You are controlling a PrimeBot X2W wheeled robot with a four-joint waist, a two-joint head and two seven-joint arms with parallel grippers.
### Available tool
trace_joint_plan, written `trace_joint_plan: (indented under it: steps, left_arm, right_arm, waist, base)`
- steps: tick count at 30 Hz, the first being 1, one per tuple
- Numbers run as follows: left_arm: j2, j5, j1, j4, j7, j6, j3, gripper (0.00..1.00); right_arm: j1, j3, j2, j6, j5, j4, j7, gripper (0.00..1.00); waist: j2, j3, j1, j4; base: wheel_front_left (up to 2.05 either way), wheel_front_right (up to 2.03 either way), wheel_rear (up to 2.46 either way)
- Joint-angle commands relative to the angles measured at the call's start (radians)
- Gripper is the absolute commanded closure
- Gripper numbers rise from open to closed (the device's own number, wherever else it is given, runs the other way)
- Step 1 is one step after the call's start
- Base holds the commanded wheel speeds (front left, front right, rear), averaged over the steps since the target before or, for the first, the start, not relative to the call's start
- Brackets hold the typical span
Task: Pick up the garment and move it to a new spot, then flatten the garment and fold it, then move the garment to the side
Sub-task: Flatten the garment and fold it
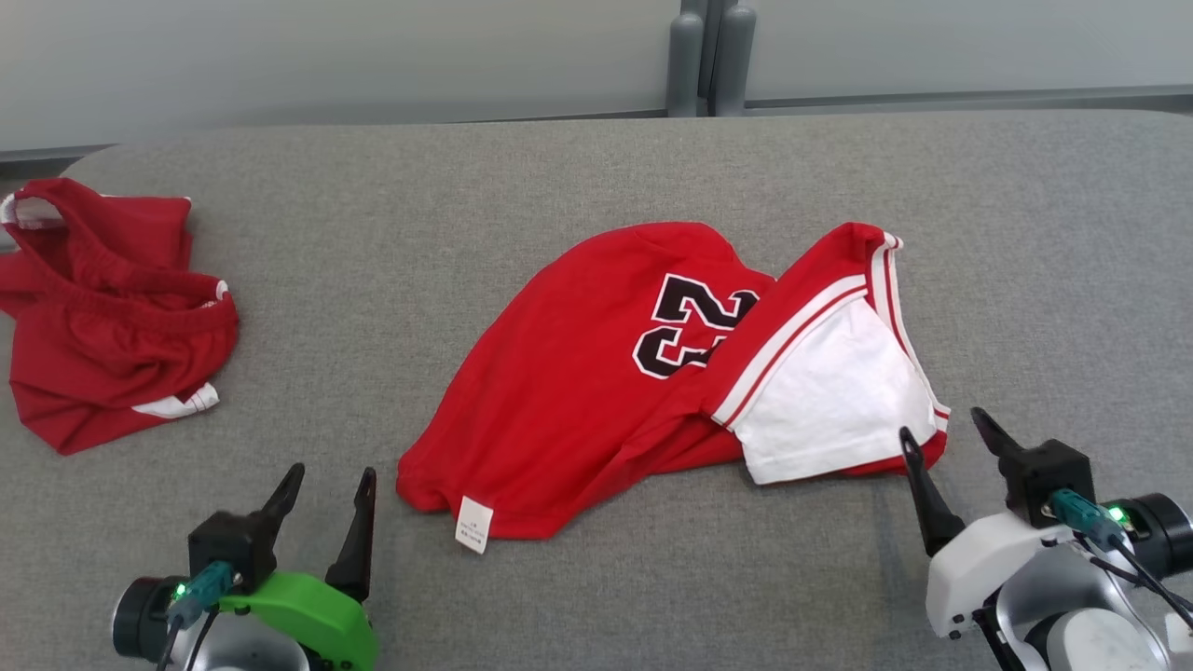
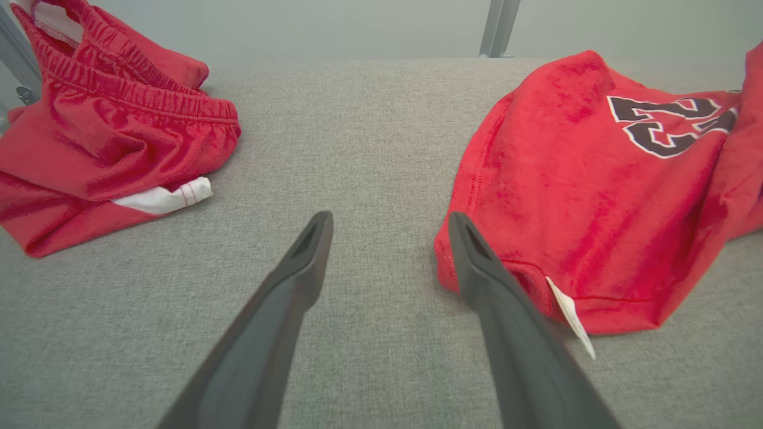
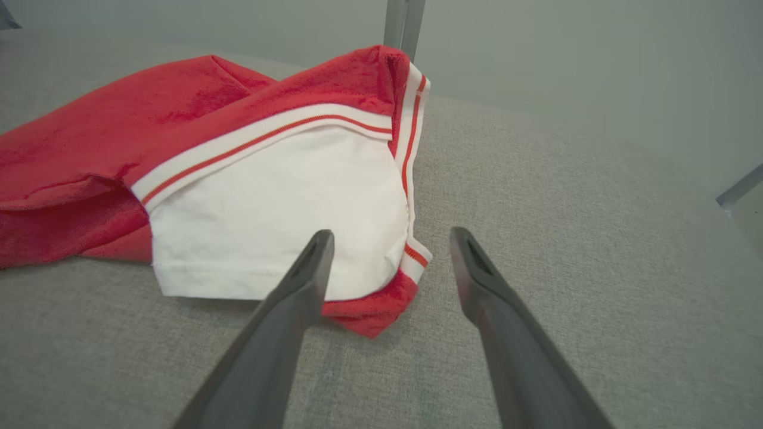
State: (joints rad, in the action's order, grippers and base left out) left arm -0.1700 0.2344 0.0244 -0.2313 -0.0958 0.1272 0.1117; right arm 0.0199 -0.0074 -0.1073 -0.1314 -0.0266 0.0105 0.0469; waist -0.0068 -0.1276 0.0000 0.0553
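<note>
The red garment [image 1: 578,391], a jersey with a black 23 [image 1: 694,326] on it, lies crumpled on the grey cloth-covered worktop [image 1: 596,158], a little right of the middle. Its right part is turned over, so a white panel [image 1: 829,401] edged in red and white stripes shows. A small white label [image 1: 473,524] hangs from the near left hem.

A pair of red shorts [image 1: 112,345] with a gathered waistband lies bunched at the far left, well apart from the garment, with bare worktop between them. Past the far edge two grey posts [image 1: 708,56] stand against a pale wall [image 1: 326,56].

The left claw [image 1: 333,475] hovers at the near left, released and empty, just beside the garment's near left corner. The right claw [image 1: 942,424] hovers at the near right, also released and empty. Its left fingertip shows against the white panel's near right corner, and I cannot tell whether it touches.
</note>
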Motion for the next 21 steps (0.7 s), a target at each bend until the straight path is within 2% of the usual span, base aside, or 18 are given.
trace_joint_plan:
  steps: [1, 5, 9, 13, 17, 21]
  left_arm:
    - [-0.006, -0.006, 0.030, 0.017, 0.045, -0.006, 0.008, 0.00]
    - [-0.007, 0.006, 0.063, 0.055, 0.184, -0.007, 0.035, 0.00]
    - [-0.010, 0.007, 0.094, 0.112, 0.287, -0.007, 0.062, 0.00]
    - [-0.010, 0.009, 0.109, 0.150, 0.337, -0.007, 0.078, 0.00]
    - [-0.013, 0.004, 0.132, 0.168, 0.349, -0.005, 0.103, 0.00]
    - [-0.010, 0.006, 0.143, 0.163, 0.342, -0.005, 0.113, 0.00]
  right_arm:
    - [-0.020, 0.024, -0.017, 0.001, -0.005, -0.027, 0.067, 0.00]
    - [-0.043, 0.055, -0.047, 0.001, 0.008, -0.071, 0.211, 0.00]
    - [-0.041, 0.056, -0.066, 0.001, 0.020, -0.106, 0.288, 0.03]
    - [-0.033, 0.062, -0.067, 0.001, 0.039, -0.122, 0.315, 0.08]
    - [-0.056, 0.064, -0.053, 0.001, 0.036, -0.114, 0.303, 0.21]
    - [-0.068, 0.056, -0.042, 0.001, 0.028, -0.095, 0.289, 0.20]
  waist:
    - [0.0068, -0.026, 0.0000, 0.000]
    - [0.0068, -0.055, 0.0000, 0.003]
    - [0.0068, -0.082, 0.0000, 0.012]
    - [0.0068, -0.108, 0.0000, 0.016]
    - [0.0068, -0.142, 0.0000, 0.019]
    - [0.0068, -0.159, 0.0000, 0.022]
  base:
    - [0.00, 0.00, 0.00]
    - [0.00, 0.00, 0.00]
    - [0.00, 0.00, 0.00]
    - [0.00, 0.00, 0.00]
    - [0.00, 0.00, 0.00]
    - [0.00, 0.00, 0.00]
